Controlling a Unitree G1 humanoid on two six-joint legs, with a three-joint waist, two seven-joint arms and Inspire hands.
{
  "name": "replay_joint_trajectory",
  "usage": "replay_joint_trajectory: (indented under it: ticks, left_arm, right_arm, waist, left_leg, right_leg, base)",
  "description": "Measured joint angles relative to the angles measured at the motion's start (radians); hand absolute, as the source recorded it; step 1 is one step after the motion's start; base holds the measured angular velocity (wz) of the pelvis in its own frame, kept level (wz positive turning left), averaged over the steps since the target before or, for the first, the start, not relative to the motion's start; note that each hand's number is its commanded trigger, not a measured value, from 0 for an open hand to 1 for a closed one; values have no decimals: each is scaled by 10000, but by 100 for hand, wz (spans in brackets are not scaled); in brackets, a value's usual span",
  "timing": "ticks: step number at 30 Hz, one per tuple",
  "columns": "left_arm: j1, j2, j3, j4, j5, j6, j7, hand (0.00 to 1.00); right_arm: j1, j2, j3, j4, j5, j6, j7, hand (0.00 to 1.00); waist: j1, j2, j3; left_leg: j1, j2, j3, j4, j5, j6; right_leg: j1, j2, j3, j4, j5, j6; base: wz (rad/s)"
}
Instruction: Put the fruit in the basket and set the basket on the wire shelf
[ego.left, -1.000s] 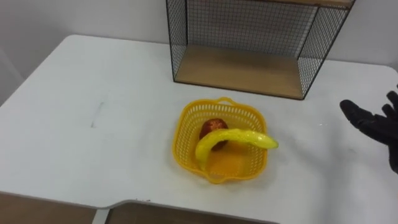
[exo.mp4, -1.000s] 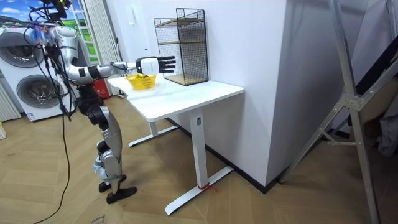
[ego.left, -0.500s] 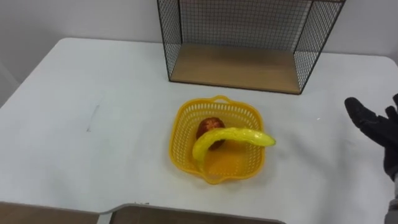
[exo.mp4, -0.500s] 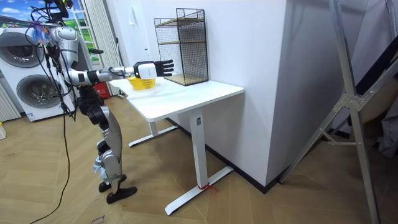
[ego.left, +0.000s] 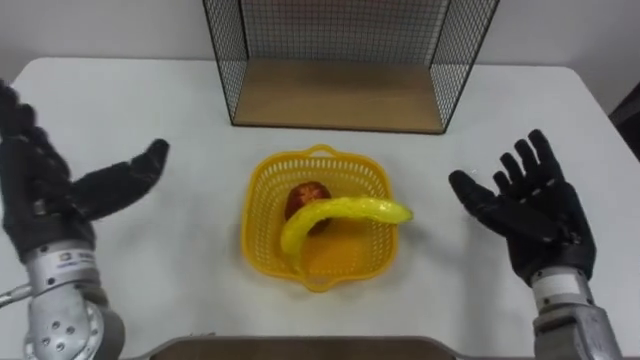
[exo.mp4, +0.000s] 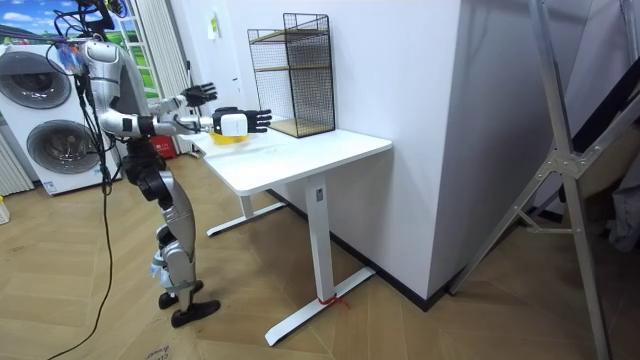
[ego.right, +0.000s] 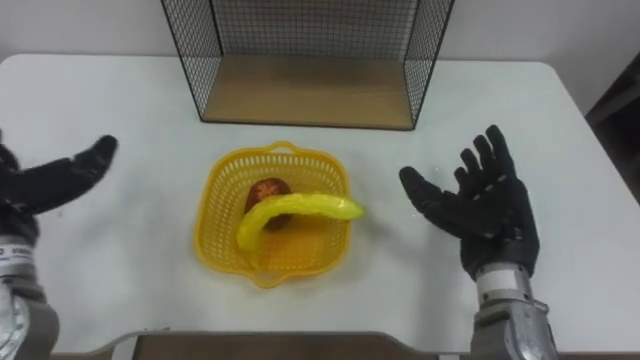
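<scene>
Hands, 2: my left hand (ego.left: 45, 200) and right hand (ego.left: 535, 220), open, empty, flank the basket (ego.left: 258, 205), the right one nearer. Contents: banana (ego.left: 340, 212), apple (ego.left: 305, 195). Wire shelf (ego.left: 340, 95) directly beyond.

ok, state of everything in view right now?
yellow basket: on the table, between the hands, not held.
banana: in the basket, tip over its right rim.
red fruit: in the basket, under the banana.
wire shelf: upright behind the basket.
left hand: open, off the basket.
right hand: open, off the basket.
</scene>
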Motion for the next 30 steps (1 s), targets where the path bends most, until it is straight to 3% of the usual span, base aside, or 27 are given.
replay_joint_trajectory:
  ticks: [5, 8, 14, 24, 30]
  left_arm:
    - [10, -94, -772, 798, -1543, 0, -1546, 0]
    - [10, -284, -957, 1089, -2170, -1, -1954, 0]
    - [5, -318, -1273, 1181, -2276, -4, -2477, 0]
    - [5, -343, -1672, 1569, -2286, -3, -3243, 0]
    - [5, -362, -1943, 1570, -2775, 5, -3613, 0]
  right_arm:
    - [-134, 17, 643, 400, -12, 0, 265, 0]
    - [-231, 15, 856, 399, 122, -4, 519, 0]
    - [-348, 24, 1214, 625, 161, -209, 843, 0]
    - [-442, 396, 1232, 1097, 864, -209, 1398, 0]
    - [-470, 403, 1567, 1094, 1024, -203, 1672, 0]
  waist:
    - [-105, 5, -2]
    - [-113, -2, 0]
    - [-118, -65, 6]
    - [-143, -121, 5]
    - [-129, -158, -13]
  left_leg:
    - [3, 22, 44, -7, 0, 0]
    - [30, 28, 61, -13, 0, 0]
    - [76, 35, 108, -17, 0, 1]
    - [49, 83, 227, -161, -2, -1]
    - [-39, 83, 287, -140, 0, -1]
  right_leg:
    - [-18, 8, -16, 5, 0, -1]
    - [-5, 18, 14, 10, 3, -6]
    - [15, 35, 110, 21, 35, -24]
    - [-102, 92, 120, 22, 80, -49]
    - [-195, 88, 149, -3, 80, -48]
  base:
    - [-1]
    - [0]
    - [-2]
    - [-3]
    - [-2]
